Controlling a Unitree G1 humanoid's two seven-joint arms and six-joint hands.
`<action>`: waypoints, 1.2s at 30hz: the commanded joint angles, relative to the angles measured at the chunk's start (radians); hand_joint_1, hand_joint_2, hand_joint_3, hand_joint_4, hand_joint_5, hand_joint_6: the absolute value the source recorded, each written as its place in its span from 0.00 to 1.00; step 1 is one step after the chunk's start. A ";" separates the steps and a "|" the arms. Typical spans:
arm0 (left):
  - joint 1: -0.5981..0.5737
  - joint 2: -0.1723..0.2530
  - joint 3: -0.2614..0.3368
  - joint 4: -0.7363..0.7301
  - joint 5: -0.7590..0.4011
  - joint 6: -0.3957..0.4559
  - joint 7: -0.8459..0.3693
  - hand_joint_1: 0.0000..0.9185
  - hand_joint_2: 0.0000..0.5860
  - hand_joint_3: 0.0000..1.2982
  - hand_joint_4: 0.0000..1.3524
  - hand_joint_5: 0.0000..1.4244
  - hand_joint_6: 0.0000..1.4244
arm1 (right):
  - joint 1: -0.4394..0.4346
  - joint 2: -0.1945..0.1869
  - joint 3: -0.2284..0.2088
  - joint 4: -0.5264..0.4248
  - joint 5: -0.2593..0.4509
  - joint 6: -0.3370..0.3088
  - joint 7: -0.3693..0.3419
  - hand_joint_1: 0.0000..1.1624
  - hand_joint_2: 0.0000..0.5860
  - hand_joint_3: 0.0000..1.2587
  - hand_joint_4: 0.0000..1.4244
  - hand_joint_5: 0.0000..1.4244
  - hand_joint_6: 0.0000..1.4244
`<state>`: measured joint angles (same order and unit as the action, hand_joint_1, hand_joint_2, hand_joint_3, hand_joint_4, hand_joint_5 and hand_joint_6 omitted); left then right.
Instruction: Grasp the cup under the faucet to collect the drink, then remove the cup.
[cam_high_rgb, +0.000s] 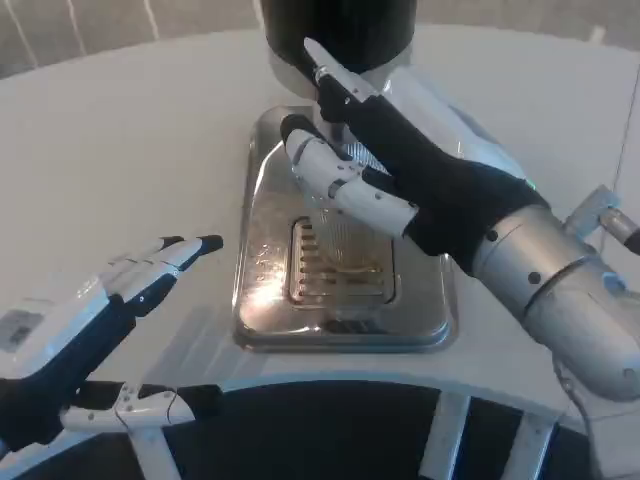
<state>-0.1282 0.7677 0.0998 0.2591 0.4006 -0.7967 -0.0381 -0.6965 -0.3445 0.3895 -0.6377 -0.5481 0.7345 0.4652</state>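
Note:
A clear cup (328, 228) stands on the grille of the silver drip tray (420, 320), below the black dispenser body (340, 25). The cup is faint and mostly covered. My right hand (385, 165) reaches in from the right and is spread open above the cup, with one white finger across the view of it. Another finger points up toward the dispenser. The faucet itself is hidden behind the hand. My left hand (120, 295) hovers left of the tray, fingers straight and apart, holding nothing.
The round white table (130, 140) spreads to the left and behind the tray. Its front edge (330, 385) runs just below the tray, with a dark floor and white table legs beyond.

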 joint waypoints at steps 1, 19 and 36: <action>-0.005 -0.009 -0.013 0.007 -0.017 0.023 -0.026 0.08 0.11 0.07 0.00 0.04 0.09 | -0.005 -0.009 0.067 -0.010 -0.003 -0.028 0.070 0.00 0.94 0.00 0.00 0.00 0.00; -0.151 -0.162 -0.042 -0.007 -0.175 0.297 -0.136 0.19 0.02 0.00 0.00 0.09 0.16 | 0.004 -0.015 0.048 0.018 -0.015 -0.044 0.077 0.00 0.95 0.00 0.00 0.00 0.00; -0.172 -0.226 -0.067 0.039 -0.067 0.250 -0.024 0.30 0.05 0.00 0.00 0.12 0.19 | 0.006 -0.010 0.032 0.040 -0.015 -0.059 0.079 0.00 0.98 0.00 0.00 0.00 0.00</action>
<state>-0.2943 0.5497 0.0446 0.2789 0.3193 -0.5265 -0.0833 -0.7036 -0.3620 0.3946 -0.6165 -0.5882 0.6900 0.4940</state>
